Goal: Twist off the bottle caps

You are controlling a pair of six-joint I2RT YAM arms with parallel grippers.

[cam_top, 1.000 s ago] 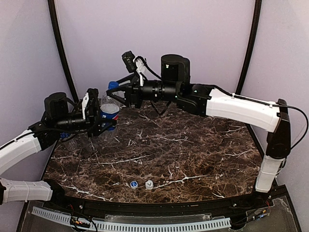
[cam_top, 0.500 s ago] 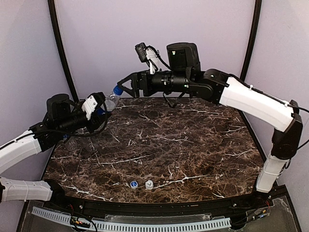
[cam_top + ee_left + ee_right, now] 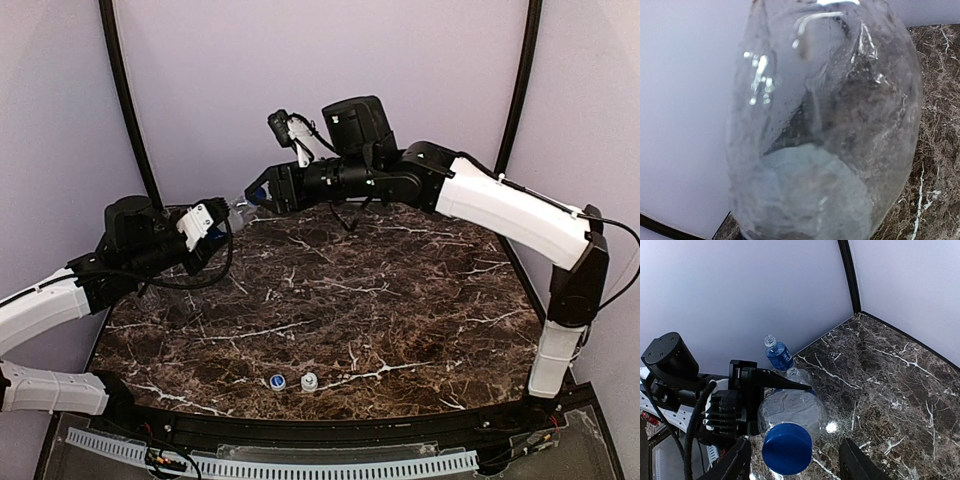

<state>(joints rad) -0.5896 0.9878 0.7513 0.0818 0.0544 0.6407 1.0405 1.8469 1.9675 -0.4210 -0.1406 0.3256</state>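
A dark marbled desk [image 3: 400,300] sits between plain lilac walls. Over its far-left corner we see the blue cap [image 3: 787,449] screwed on the bottle [image 3: 790,412], which the left jaws clench by the body, clear of the desk.

The bottle's long axis leans up from the desk's left edge toward the right arm [image 3: 500,210], so the cap faces straight into the right jaws. These stand released, one on each side of the cap with a gap on both sides. We judge the right arm is the one to close and twist.

At the desk's near edge lie a blue-and-white cap [image 3: 277,381] and a white cap [image 3: 309,381].

A second ago the bottle stood upright. Half a second ago the right jaws hung short of the cap; now they straddle it.
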